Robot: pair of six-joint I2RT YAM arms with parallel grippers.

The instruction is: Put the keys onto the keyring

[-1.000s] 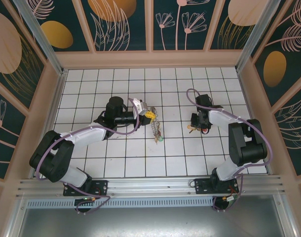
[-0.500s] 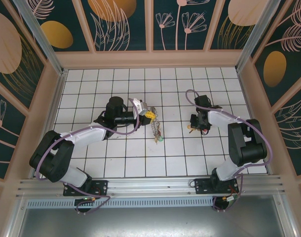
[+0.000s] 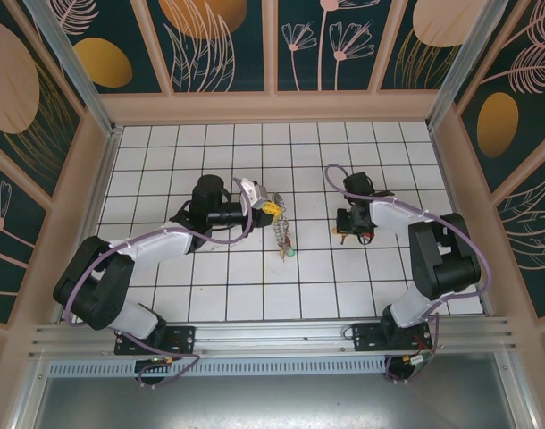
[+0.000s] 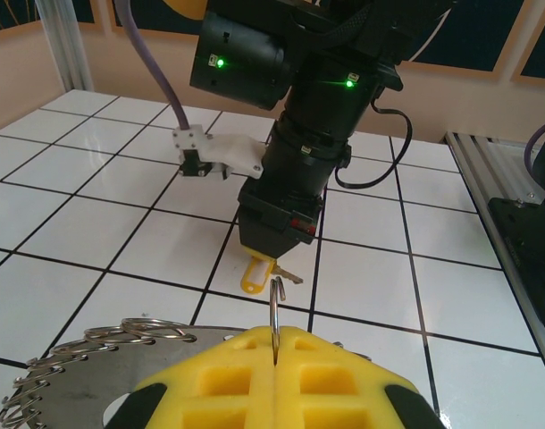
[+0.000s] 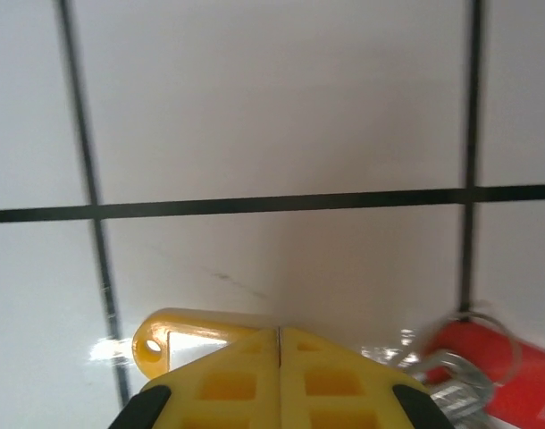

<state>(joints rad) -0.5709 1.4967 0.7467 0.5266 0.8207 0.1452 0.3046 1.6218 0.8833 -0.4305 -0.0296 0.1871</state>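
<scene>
The left gripper [image 3: 269, 207] sits near the middle of the tiled worktop [image 3: 165, 170]. Its jaws are closed tight on a thin wire loop of the keyring [image 3: 282, 234]. In the top view the ring trails from them toward 5 o'clock, ending at a green-headed key [image 3: 291, 253] that is on the ring. In the left wrist view the yellow fingertips [image 4: 326, 384] meet at a seam with the wire standing up out of it. The ring's chain-like rim [image 4: 103, 353] curves away at 8 o'clock.

The right gripper [image 3: 347, 231] points down at the tiles, at 3 o'clock from the ring and well apart from it. Its jaws are pressed together with no gap. In its wrist view a yellow-headed key [image 5: 170, 332] pokes out from behind the left fingertip [image 5: 210, 389], at 10 o'clock. I cannot tell whether it is pinched or only lying underneath. A red-headed key [image 5: 487, 366] lies just beside the jaws at 3 o'clock, with a small silver ring [image 5: 442, 371] on it.
</scene>
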